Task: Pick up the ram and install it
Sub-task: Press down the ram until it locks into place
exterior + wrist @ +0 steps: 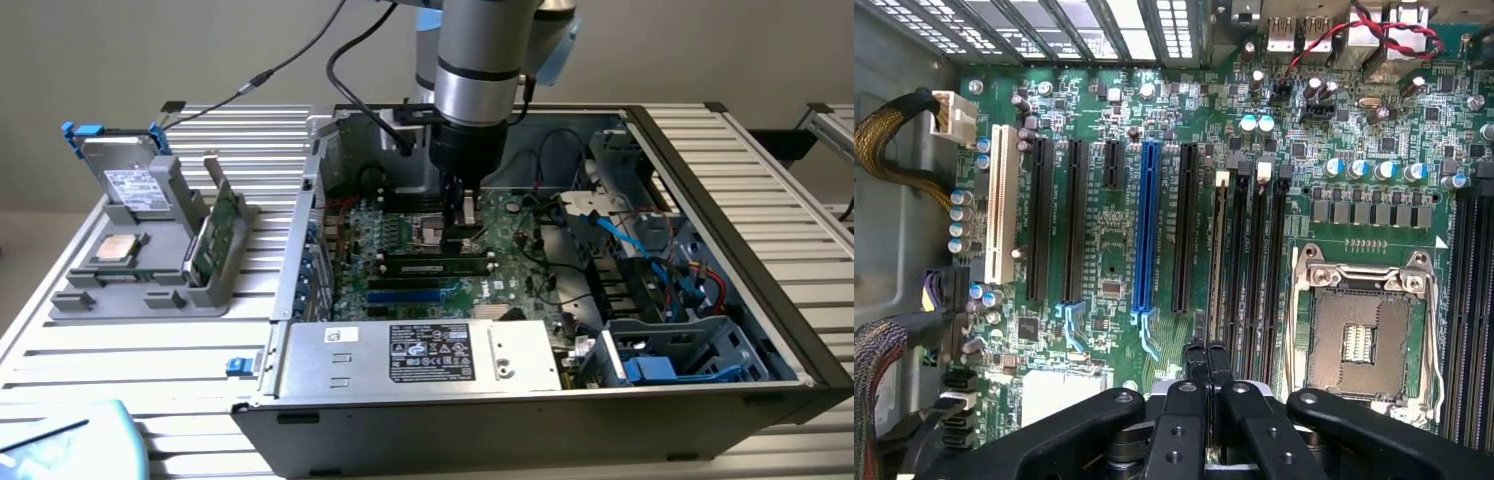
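the arm reaches down into the open computer case (pixel 747 330), which lies on its side on the slatted metal desk (pixel 120 345). its pincer (pixel 466 222) hangs just above the green motherboard (pixel 400 245), beside the empty processor socket (pixel 1362 345) and over the bank of long black memory slots (pixel 1249 270). in the wrist view the pincer (pixel 1209 365) has its two black fingers (pixel 1197 372) pressed together, with nothing pinched between them; their tips sit over the end of the memory slots.

in the exterior view a ram (pixel 430 267) stick lies seated lengthwise in a slot on the motherboard, just below the pincer and apart from it. another green stick (pixel 216 235) stands on edge in the grey holder (pixel 134 290) on the desk at the exterior view's left, well apart from the case. the same holder carries a square silver processor chip (pixel 116 249) and a grey drive (pixel 131 185) with a white sticker. the power supply (pixel 420 355) with its black label fills the near side of the case.
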{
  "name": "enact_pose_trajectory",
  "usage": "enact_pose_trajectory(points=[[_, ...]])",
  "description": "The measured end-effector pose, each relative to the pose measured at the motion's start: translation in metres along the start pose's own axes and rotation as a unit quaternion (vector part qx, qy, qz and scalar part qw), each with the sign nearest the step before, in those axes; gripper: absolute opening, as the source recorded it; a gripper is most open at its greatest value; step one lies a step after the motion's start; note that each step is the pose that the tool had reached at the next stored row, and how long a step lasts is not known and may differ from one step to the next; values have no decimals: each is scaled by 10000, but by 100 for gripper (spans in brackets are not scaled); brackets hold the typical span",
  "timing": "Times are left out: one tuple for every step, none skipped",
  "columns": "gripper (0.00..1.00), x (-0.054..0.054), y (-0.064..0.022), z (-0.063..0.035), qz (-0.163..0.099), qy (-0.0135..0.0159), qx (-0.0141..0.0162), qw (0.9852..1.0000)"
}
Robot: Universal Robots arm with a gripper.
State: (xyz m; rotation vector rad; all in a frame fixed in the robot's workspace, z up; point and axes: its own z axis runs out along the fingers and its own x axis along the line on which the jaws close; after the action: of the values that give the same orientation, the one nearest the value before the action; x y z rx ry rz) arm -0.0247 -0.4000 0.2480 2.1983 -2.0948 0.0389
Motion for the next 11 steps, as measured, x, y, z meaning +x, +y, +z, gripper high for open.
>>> enact_pose_trajectory(points=[[11, 0, 0, 0, 0, 0, 0, 10000], [11, 0, 0, 0, 0, 0, 0, 10000], [11, 0, 0, 0, 0, 0, 0, 10000], [11, 0, 0, 0, 0, 0, 0, 10000], [11, 0, 0, 0, 0, 0, 0, 10000], [11, 0, 0, 0, 0, 0, 0, 10000], [11, 0, 0, 0, 0, 0, 0, 10000], [11, 0, 0, 0, 0, 0, 0, 10000], [11, 0, 0, 0, 0, 0, 0, 10000], [11, 0, 0, 0, 0, 0, 0, 10000], [11, 0, 0, 0, 0, 0, 0, 10000]])
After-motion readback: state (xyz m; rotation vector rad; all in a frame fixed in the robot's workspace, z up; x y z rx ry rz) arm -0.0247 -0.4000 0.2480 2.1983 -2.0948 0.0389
